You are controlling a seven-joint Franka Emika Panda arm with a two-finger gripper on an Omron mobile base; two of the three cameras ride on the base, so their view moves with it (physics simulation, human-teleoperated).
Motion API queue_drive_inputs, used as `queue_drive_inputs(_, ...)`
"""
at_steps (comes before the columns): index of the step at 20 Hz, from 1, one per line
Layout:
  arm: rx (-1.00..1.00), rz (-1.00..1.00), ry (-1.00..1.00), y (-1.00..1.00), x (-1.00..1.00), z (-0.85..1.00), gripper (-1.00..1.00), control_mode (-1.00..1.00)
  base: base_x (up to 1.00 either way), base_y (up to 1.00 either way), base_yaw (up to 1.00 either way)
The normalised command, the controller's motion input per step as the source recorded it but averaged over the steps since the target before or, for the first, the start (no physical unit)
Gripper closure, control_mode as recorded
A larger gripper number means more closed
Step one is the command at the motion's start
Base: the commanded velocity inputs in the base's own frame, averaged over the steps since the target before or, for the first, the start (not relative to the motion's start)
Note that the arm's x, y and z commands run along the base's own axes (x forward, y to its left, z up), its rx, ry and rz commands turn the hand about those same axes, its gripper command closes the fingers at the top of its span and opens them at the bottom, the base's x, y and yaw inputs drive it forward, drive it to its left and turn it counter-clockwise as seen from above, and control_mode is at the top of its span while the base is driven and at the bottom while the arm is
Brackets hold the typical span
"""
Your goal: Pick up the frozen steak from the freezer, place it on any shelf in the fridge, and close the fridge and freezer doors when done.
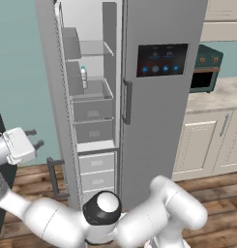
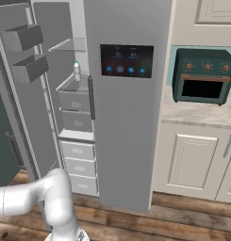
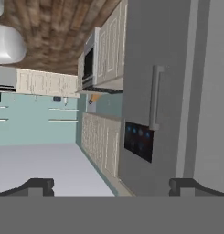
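While freezer door (image 1: 52,92) stands open, fridge door (image 1: 161,97) shut, clear bottle (image 1: 83,76) on a bin, gripper (image 1: 34,138) at far left, jaws apart, apparently empty.

Your two base cameras sit behind the arm, left and right, looking forward and slightly down. Both share the tall grey appliance: the freezer (image 1: 93,111) open, the fridge door (image 1: 158,97) with its dark touchscreen (image 2: 126,61) shut. Your hand camera is rolled over, floor at top, seeing that same door at a steep slant on the right.
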Motion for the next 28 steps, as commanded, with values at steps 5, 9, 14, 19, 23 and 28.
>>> queue_drive_inputs(5, 0.0, -0.02, 0.0, 0.0, 0.39, -0.15, -1.0, -1.0, 0.0, 0.0, 0.0)
queue_drive_inputs(9, 0.0, 0.0, 0.0, 0.0, 0.4, -0.11, -1.0, -1.0, 0.0, 0.0, 0.0)
queue_drive_inputs(14, 0.0, 0.0, 0.0, 0.0, 0.4, -0.14, -1.0, -1.0, 0.0, 0.0, 0.0)
queue_drive_inputs(19, 0.0, 0.0, 0.0, 0.0, 0.5, -0.17, -1.0, -1.0, 0.0, 0.0, 0.0)
queue_drive_inputs(23, 0.0, 0.0, 0.0, -0.28, 0.4, -0.12, -1.0, -1.0, 0.0, 0.0, 0.0)
queue_drive_inputs(28, 0.0, 0.0, 0.0, -0.46, 0.29, -0.02, -1.0, -1.0, 0.0, 0.0, 0.0)
